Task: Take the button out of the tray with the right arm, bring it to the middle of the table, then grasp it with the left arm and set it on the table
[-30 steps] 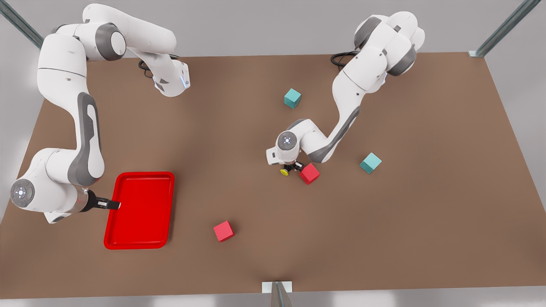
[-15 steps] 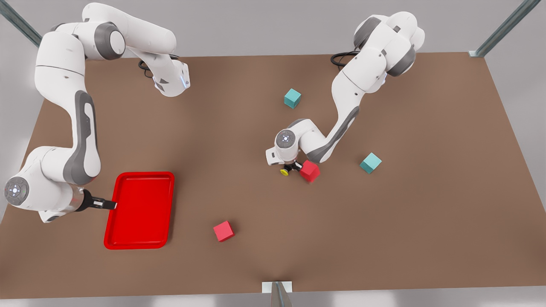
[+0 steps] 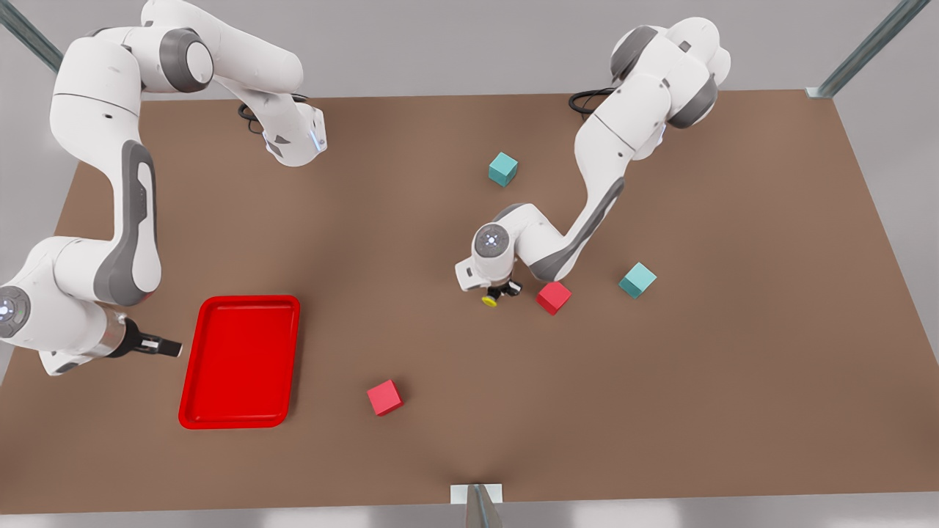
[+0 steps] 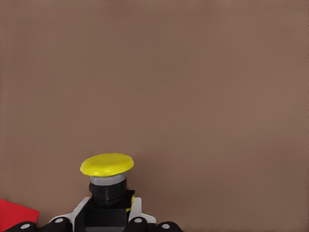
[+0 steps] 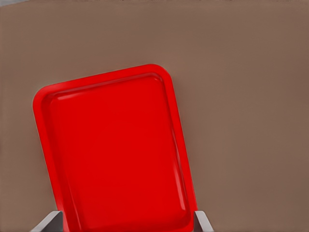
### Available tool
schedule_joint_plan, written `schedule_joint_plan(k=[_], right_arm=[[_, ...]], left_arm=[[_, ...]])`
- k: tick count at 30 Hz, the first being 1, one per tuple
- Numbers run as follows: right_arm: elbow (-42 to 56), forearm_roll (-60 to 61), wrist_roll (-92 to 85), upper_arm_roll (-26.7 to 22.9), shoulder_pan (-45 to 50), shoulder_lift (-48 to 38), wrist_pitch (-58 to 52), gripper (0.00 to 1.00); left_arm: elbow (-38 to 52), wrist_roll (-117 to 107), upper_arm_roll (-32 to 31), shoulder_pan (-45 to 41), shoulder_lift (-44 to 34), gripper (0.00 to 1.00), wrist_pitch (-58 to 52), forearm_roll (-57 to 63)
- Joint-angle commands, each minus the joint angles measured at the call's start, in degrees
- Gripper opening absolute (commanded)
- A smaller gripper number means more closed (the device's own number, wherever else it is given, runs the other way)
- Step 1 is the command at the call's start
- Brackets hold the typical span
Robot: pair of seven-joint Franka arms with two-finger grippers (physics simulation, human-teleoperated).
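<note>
Front view: I see the left hand (image 3: 502,292) mid-tabletop (image 3: 733,367), closed on the button (image 3: 489,298) beside a red cube (image 3: 553,298); the right hand (image 3: 173,347) sits just outside the tray (image 3: 240,363). Left wrist view: fingers (image 4: 136,209) clamp the button (image 4: 107,165). Right wrist view: fingers (image 5: 202,222) spread wide, holding nothing, over the tray (image 5: 116,154).
</note>
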Motion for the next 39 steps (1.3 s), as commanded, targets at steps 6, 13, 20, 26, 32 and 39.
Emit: schedule_joint_plan(k=[6, 13, 20, 26, 32, 39], right_arm=[[0.0, 0.0, -0.1, 0.0, -0.1, 0.1, 0.7, 1.00], [0.1, 0.0, -0.1, 0.0, -0.3, 0.1, 0.4, 1.00], [0.0, 0.0, -0.1, 0.0, 0.0, 0.2, 0.5, 1.00], [0.0, 0.0, -0.1, 0.0, 0.2, 0.3, 0.4, 1.00], [0.0, 0.0, 0.1, 0.2, 0.3, 0.7, 0.4, 1.00], [0.0, 0.0, 0.1, 0.2, 0.3, 0.7, 0.4, 1.00]], left_arm=[[9.9, -3.3, 1.4, 1.1, 1.6, 0.47, -11.7, -3.2], [23.2, -38.3, 2.2, 1.8, 7.8, 0.44, -10.4, -3.6], [24.5, -55.5, 9.8, -1.8, 7.3, 0.45, -4.5, -4.5], [24.3, -58.6, 31.7, -18.5, 8.8, 0.45, 0.5, -3.2], [23.8, -77.9, 33.8, -20.7, 10.8, 0.45, 0.4, 9.9], [23.5, -91.8, 34.0, -21.6, 13.3, 0.45, 3.0, 19.5]])
